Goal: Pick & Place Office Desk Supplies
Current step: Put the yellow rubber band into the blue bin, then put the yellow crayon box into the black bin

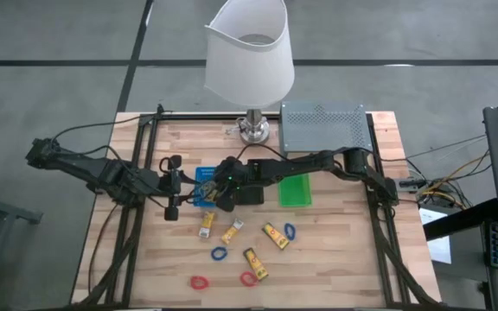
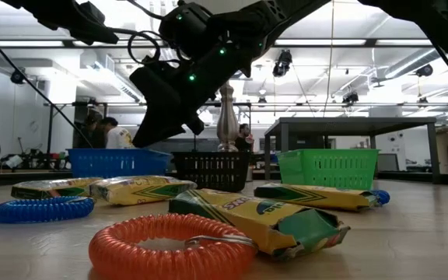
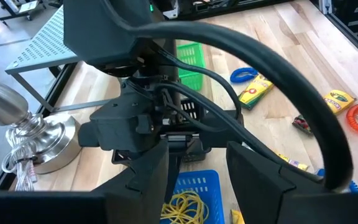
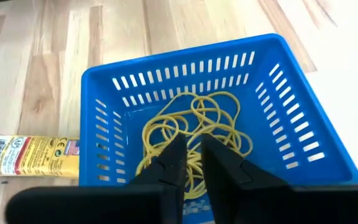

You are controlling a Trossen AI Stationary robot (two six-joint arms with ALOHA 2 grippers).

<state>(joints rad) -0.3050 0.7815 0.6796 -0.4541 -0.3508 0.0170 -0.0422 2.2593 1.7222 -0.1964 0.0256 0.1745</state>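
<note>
My right gripper (image 4: 193, 163) hangs over the blue tray (image 1: 202, 176), fingers pointing down and a narrow gap apart, above a pile of tan rubber bands (image 4: 194, 121) on the tray floor. In the low view its tips (image 2: 145, 138) stand above the tray rim (image 2: 119, 155). My left gripper (image 1: 172, 186) is part open just left of the blue tray, facing the right arm. Several yellow packets (image 1: 232, 231) (image 1: 275, 235), blue rings (image 1: 219, 254) (image 1: 290, 231) and red rings (image 1: 199, 282) (image 1: 248, 278) lie flat on the table nearer the front edge.
A black tray (image 1: 249, 193) and a green tray (image 1: 295, 190) stand right of the blue one. A lamp (image 1: 253, 130) with a white shade and a grey perforated shelf (image 1: 322, 125) stand at the far edge. One yellow packet (image 4: 33, 155) lies beside the blue tray.
</note>
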